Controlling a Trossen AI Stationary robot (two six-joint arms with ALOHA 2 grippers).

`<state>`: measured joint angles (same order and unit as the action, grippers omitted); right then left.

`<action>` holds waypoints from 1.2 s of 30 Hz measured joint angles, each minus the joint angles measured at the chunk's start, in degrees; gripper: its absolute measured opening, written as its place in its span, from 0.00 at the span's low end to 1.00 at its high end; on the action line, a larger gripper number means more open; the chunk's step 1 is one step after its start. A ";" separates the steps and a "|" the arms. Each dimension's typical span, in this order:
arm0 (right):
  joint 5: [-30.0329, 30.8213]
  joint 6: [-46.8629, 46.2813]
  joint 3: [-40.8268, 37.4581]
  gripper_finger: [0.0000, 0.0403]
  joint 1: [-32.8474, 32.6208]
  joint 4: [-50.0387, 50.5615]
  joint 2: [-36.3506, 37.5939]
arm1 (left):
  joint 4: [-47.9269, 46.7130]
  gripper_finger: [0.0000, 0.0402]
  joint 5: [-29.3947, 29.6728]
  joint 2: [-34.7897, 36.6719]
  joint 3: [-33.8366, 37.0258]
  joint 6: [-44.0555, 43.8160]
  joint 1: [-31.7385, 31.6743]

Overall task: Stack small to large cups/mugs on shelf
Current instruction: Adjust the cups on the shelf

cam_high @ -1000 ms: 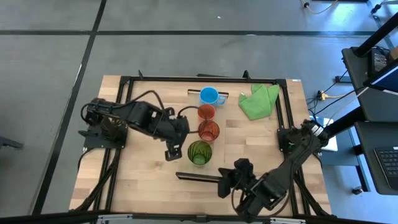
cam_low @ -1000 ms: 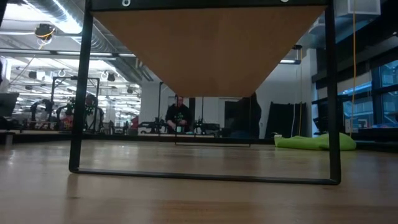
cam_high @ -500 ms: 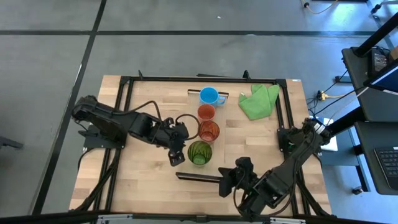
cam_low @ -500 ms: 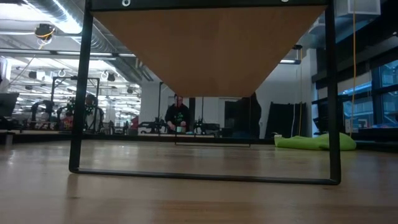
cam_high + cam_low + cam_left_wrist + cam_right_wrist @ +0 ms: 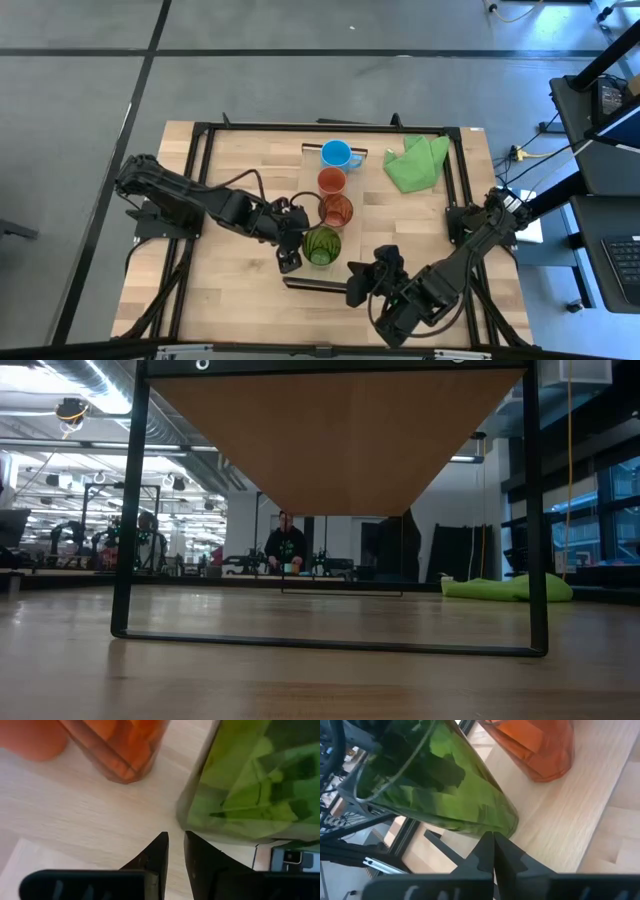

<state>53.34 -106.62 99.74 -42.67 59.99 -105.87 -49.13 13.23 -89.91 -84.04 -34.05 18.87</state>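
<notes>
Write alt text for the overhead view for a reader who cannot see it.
Four cups stand in a row on a wooden shelf: blue mug, small red cup, red tumbler, green tumbler. The left hand sits beside the green tumbler, the right hand close by near the shelf's end. A green cloth lies on the table.

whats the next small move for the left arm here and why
Probably open the left gripper and ease it toward the green tumbler. Its fingers are nearly closed, pointing at the tumbler's base without holding it. The right gripper, also closed, sits near the same tumbler on the shelf.
</notes>
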 joint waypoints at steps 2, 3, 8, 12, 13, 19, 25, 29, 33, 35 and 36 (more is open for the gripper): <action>-0.97 0.21 0.00 0.01 0.20 0.02 -0.01 | 1.18 0.14 -0.24 -0.02 1.00 0.24 -0.12; -1.08 0.23 0.00 0.01 0.27 0.04 -0.01 | 1.81 0.14 -0.35 -0.02 1.28 0.26 -0.23; -1.97 0.23 0.00 0.00 0.52 0.09 -0.01 | 5.77 0.14 -1.65 -0.02 2.32 1.23 -0.50; -2.61 -0.08 0.00 0.00 0.52 0.09 -0.01 | 8.54 0.14 -2.13 -0.02 2.46 1.72 -0.93; -2.86 -0.10 0.00 0.01 0.52 0.09 -0.04 | 8.83 0.14 -2.12 -0.02 2.46 2.00 -1.14; -3.56 -0.64 0.00 0.01 0.52 0.11 -0.06 | 6.90 0.14 -2.65 -0.02 2.46 2.85 -1.77; -3.57 0.13 0.00 0.01 0.52 -2.39 -0.08 | 4.88 0.14 -2.97 0.69 2.48 1.84 -1.08; -3.66 3.68 0.00 0.01 1.20 -6.08 -0.09 | 5.11 0.14 -2.76 2.19 2.48 1.56 -0.56; -3.70 5.88 0.00 0.01 2.50 -6.20 -0.10 | 5.07 0.14 -1.56 3.39 2.48 1.57 -0.87; -4.18 6.51 0.00 0.01 2.99 -5.53 -0.10 | 4.79 0.14 -1.51 3.48 2.48 1.62 -1.21; -4.64 6.51 0.00 0.01 3.21 -4.41 -0.10 | 4.15 0.14 -1.39 3.45 2.48 1.81 -1.36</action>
<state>48.70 -100.10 99.74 -39.46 55.58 -105.97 -44.98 11.84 -86.46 -81.56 -32.25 17.51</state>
